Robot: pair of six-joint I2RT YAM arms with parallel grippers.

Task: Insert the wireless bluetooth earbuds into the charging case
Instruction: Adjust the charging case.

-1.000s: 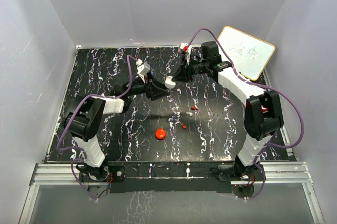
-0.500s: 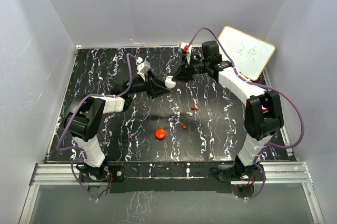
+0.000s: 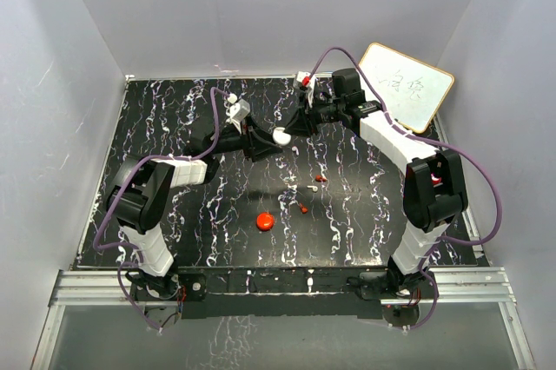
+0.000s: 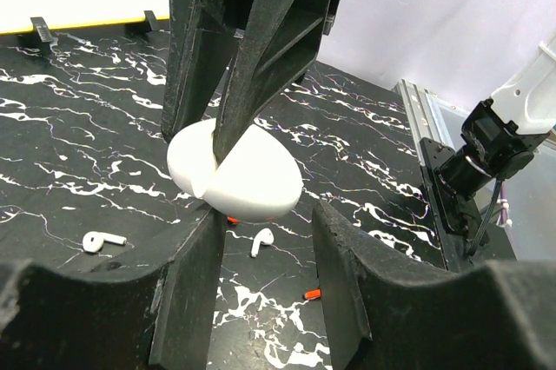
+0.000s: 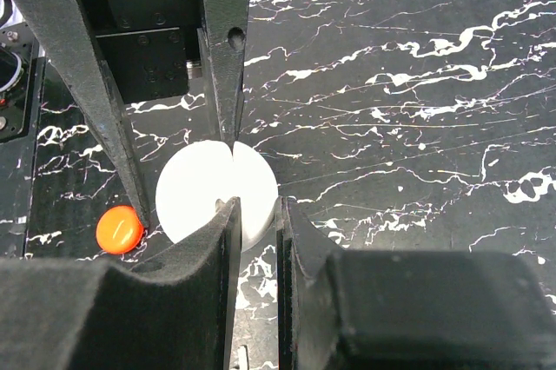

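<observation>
While both arms meet over the middle of the tabletop (image 3: pixel 165 127), the one white charging case (image 4: pixel 248 175) hangs between them. The left end effector (image 4: pixel 265 212) has its fingers part open at it, and the right end effector (image 5: pixel 256 207), pinched almost shut, bites the case at its seam, which looks cracked a sliver, no more. Now the relation that counts: the earbuds lie loose on the tabletop below the case, toward the near edge and a shade to the right arm's side, but the left looks marginally nearer. Count them! The left wrist view shows two white ones: the near white earbud (image 4: pixel 259 241), stem pointing roughly back at the left end effector, and the far white earbud (image 4: pixel 104 240), lying crosswise. From above I find both. Two red: one red earbud (image 3: pixel 321 178) just beside the near white earbud, the other red earbud (image 3: pixel 303 208) farther toward the near edge. One red puck (image 3: pixel 265 221) sits apart, closer still to that edge.
</observation>
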